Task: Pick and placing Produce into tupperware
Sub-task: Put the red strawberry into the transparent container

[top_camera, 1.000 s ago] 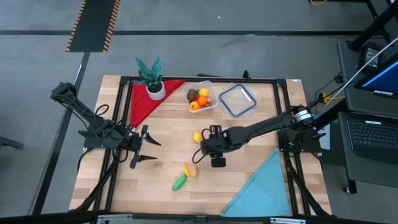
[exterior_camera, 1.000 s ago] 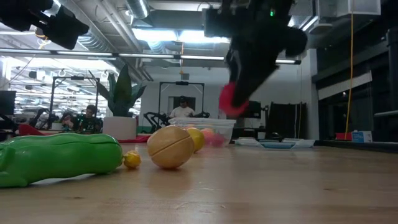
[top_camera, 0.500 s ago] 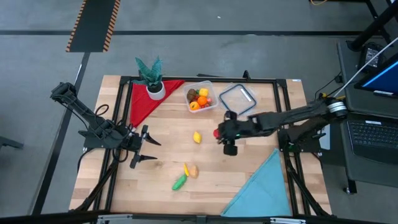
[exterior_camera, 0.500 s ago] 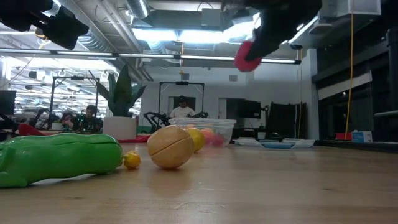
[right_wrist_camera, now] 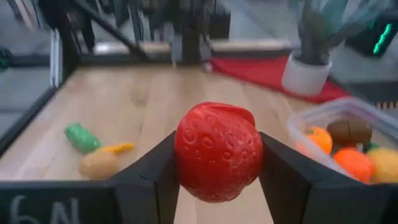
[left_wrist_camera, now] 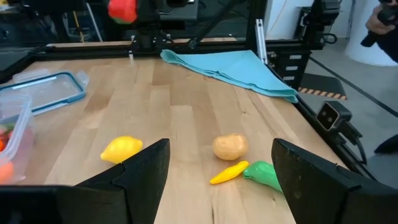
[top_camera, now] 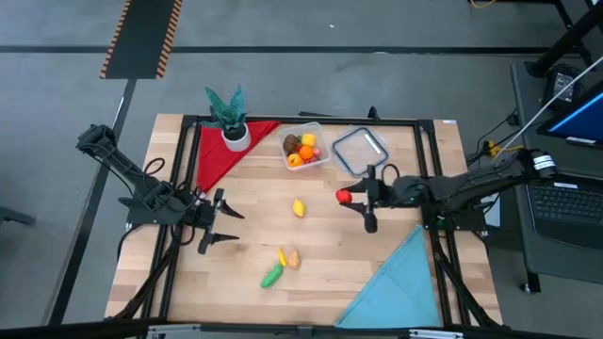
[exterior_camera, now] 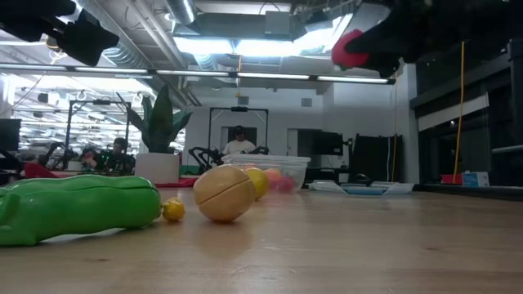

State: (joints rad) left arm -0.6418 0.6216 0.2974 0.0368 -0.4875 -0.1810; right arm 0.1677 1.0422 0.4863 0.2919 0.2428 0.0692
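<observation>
My right gripper (top_camera: 350, 197) is shut on a red toy strawberry (right_wrist_camera: 217, 151), held high above the table's middle right, near the flat lid (top_camera: 360, 151); the strawberry also shows in the low view (exterior_camera: 350, 47). The clear tupperware (top_camera: 305, 148) at the far middle holds several toy fruits. A yellow lemon (top_camera: 299, 207), a brown potato (top_camera: 293, 259), a yellow piece (top_camera: 281, 255) and a green vegetable (top_camera: 271, 275) lie on the wood. My left gripper (top_camera: 219, 221) is open and empty at the table's left. My right gripper pinches the strawberry's two sides (right_wrist_camera: 184, 155) between its two fingers. The fingers reach level from the table's right side. The strawberry is lifted clear of the table.
A potted plant (top_camera: 230, 118) in a white pot stands on a red cloth (top_camera: 220, 153) at the far left. A clear lid with a dark blue rim lies right of the tupperware. A light blue cloth (top_camera: 396, 282) lies at the near right corner.
My right gripper has carried the strawberry from near the lemon toward the table's right edge and up, clear of the table, staying shut on it.
</observation>
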